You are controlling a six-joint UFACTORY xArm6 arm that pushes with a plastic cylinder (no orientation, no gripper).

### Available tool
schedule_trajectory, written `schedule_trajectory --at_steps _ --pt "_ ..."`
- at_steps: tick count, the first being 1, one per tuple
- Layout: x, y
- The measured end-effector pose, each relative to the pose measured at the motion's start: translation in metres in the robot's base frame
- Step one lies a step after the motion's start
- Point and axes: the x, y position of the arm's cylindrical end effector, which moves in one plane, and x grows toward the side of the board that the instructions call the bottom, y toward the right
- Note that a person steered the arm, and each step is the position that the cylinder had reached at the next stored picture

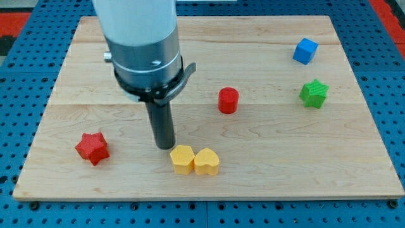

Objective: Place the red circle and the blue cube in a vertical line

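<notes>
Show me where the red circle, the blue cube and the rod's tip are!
red circle (228, 101): camera view, on its front side.
blue cube (305, 50): camera view, on its front face.
my tip (165, 147): camera view, on the rod's very end.

No readable text, labels, numbers, or signs anywhere

A pale grey-white cylinder meets a silver metal collar, then a darker ring with what looks like a clamp lug at 3 o'clock. Below, a straight dark rod ends at my tip (165, 147).
</notes>
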Motion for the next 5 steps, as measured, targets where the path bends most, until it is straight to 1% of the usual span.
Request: schedule_trajectory --at_steps 1,2,3,4,5 --pt "-0.001 0.075" --pt "-0.043 0.128" --pt "-0.107 0.13" --pt "-0.148 0.206" --pt "-0.145 0.293"
